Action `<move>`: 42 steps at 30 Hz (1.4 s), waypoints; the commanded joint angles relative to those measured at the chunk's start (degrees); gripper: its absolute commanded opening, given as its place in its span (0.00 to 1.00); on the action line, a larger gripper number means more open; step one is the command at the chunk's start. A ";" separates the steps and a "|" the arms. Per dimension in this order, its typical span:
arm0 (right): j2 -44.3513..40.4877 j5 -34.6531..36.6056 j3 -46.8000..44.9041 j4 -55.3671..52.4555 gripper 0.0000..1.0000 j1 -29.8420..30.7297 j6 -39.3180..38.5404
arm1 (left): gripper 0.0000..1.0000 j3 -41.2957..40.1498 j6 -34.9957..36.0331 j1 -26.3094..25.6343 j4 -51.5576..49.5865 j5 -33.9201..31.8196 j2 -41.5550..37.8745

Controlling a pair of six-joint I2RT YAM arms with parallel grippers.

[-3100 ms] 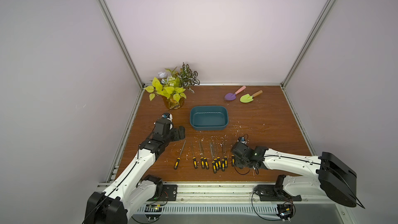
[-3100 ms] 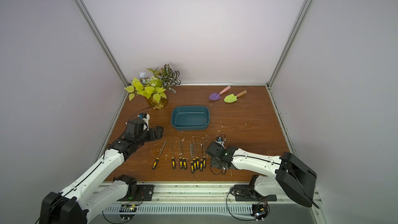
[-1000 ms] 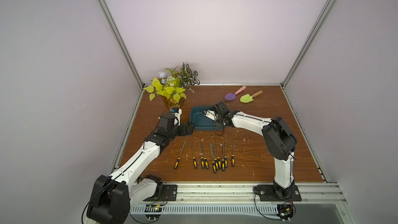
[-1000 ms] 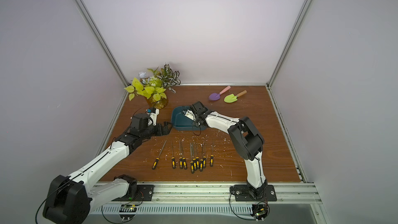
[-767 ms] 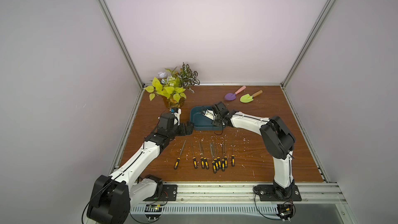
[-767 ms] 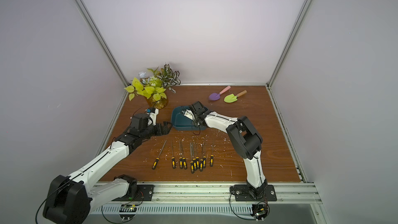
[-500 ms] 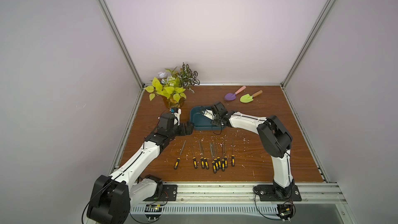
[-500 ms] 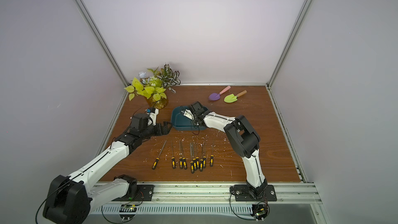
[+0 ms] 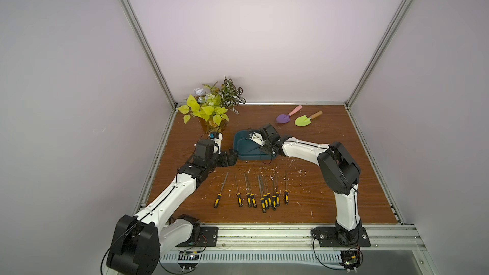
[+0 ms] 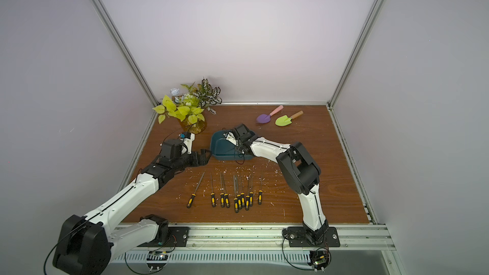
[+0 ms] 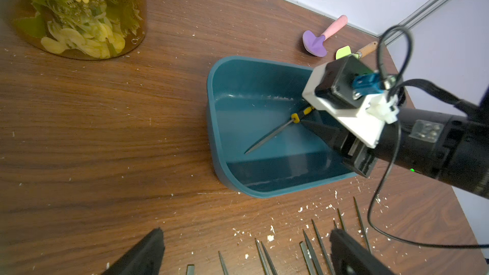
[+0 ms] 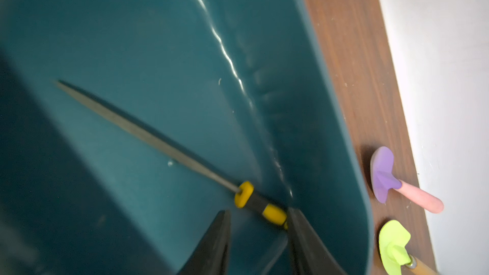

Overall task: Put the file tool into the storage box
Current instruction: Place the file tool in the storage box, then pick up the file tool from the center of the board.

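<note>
1. Right gripper (image 12: 258, 211) hangs inside the storage box (image 12: 296, 80), jaws parted, the needle file (image 12: 158, 138) lying on the tub floor, handle end touching one finger (image 12: 299, 228).
2. Risk: a careless withdrawal could snag that handle and flick the needle file over the low rim.

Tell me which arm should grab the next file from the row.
Left, probably. The left gripper hangs open beside the box, near the row; the right gripper is inside the box beside a file.
</note>
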 commanded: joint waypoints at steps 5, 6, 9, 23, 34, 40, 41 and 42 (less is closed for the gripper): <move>-16.47 -4.02 -1.29 -3.66 0.46 0.99 21.77 | 0.99 -0.05 -3.85 0.42 -6.15 2.13 -2.29; -18.43 -4.84 -2.73 -3.82 0.46 1.02 24.39 | 0.99 -0.63 -4.69 0.17 -6.46 2.31 -3.12; -25.47 -7.18 -9.27 -3.59 0.47 1.00 33.23 | 0.99 -2.67 -6.23 -1.00 -7.50 1.19 -7.00; -60.35 -12.73 -48.03 -0.48 0.47 1.38 74.99 | 0.99 -2.83 0.38 -2.24 -9.62 -2.61 -11.46; -57.16 -12.66 -54.01 -2.07 0.49 10.74 84.45 | 0.99 -1.95 -1.01 -2.30 -10.43 -5.70 -9.15; -51.37 -10.06 -52.70 -4.79 0.50 14.46 85.26 | 0.99 -2.89 -1.00 -2.30 -9.31 -6.02 -11.56; -50.89 -9.54 -52.38 -5.68 0.50 14.68 85.24 | 0.99 -2.85 -0.92 -2.30 -9.23 -5.99 -11.59; -50.51 -9.00 -52.12 -6.58 0.50 14.90 85.15 | 0.99 -2.84 -0.92 -2.30 -9.22 -5.98 -11.56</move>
